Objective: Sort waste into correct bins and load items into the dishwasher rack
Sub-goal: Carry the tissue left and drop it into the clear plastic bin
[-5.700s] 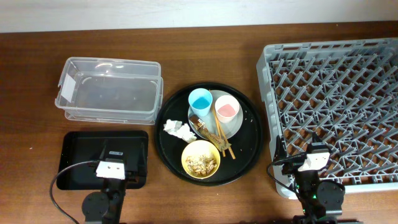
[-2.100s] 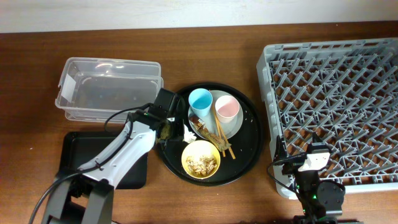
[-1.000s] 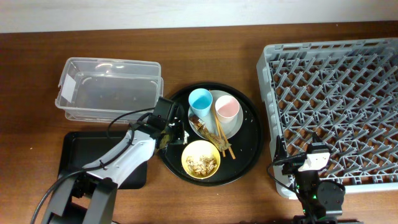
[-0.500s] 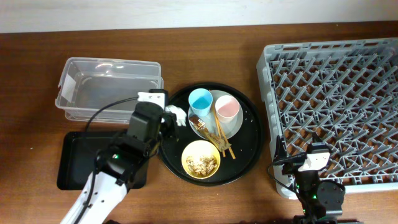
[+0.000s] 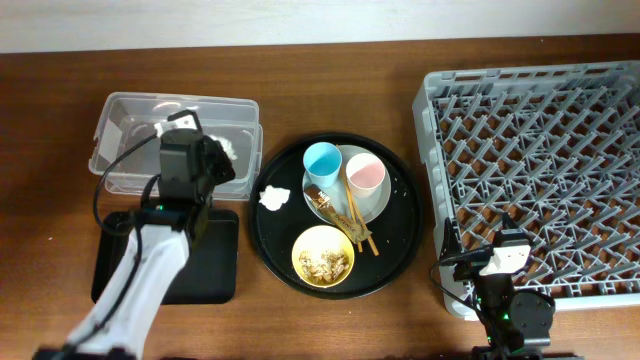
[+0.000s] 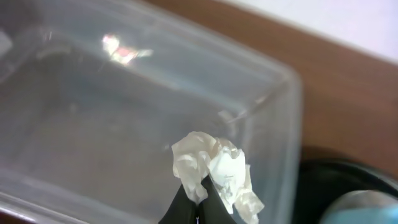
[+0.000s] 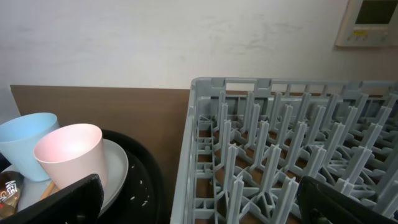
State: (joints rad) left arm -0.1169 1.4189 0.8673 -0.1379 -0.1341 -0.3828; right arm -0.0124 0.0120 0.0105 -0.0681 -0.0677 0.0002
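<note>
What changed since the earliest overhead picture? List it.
The left gripper reached to the round tray, shut on part of the crumpled tissue and carried it left, over the clear tub. A smaller tissue piece remains on the tray. The bowl, rack and right arm stayed put.

The left arm [image 5: 150, 262] has a white lower link and a black upper housing with a small white label on top, and a thin black cable [image 5: 100, 190] loops alongside it. The right arm [image 5: 508, 300] is a black, blocky unit with a white label and a tiny green light; its fingers [image 7: 62, 199] are matte black.
</note>
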